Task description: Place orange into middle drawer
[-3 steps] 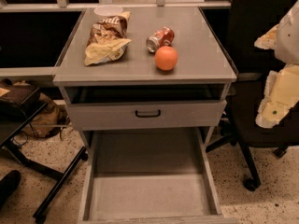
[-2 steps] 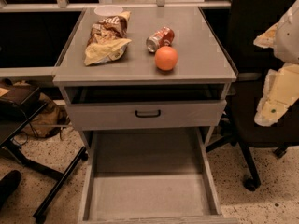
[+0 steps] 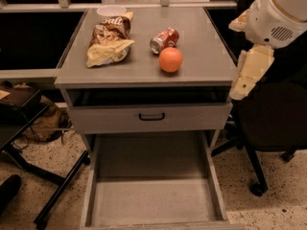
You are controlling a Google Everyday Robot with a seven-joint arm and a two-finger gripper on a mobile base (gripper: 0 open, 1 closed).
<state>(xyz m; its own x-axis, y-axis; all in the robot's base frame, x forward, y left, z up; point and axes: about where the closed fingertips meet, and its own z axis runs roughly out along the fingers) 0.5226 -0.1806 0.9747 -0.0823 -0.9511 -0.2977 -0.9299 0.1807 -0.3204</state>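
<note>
The orange [image 3: 171, 60] sits on the grey cabinet top [image 3: 206, 56], towards its near right part, smooth and round. Just beyond it and about touching lies a red soda can [image 3: 164, 40] on its side. One crinkled chip bag lies well to the left, with a pale plastic cup [image 3: 111, 10] at the far edge.

Below, under a flat drawer front with a black handle [image 3: 151, 116], the middle drawer [image 3: 153, 202] stands pulled out towards the near side, a shallow grey metal tray with low walls.

The cream gripper [image 3: 249, 75] hangs off the cabinet's right edge, before a black office chair [image 3: 268, 123]; it is open. Since the earlier frame it has moved left; the orange has not shifted.
</note>
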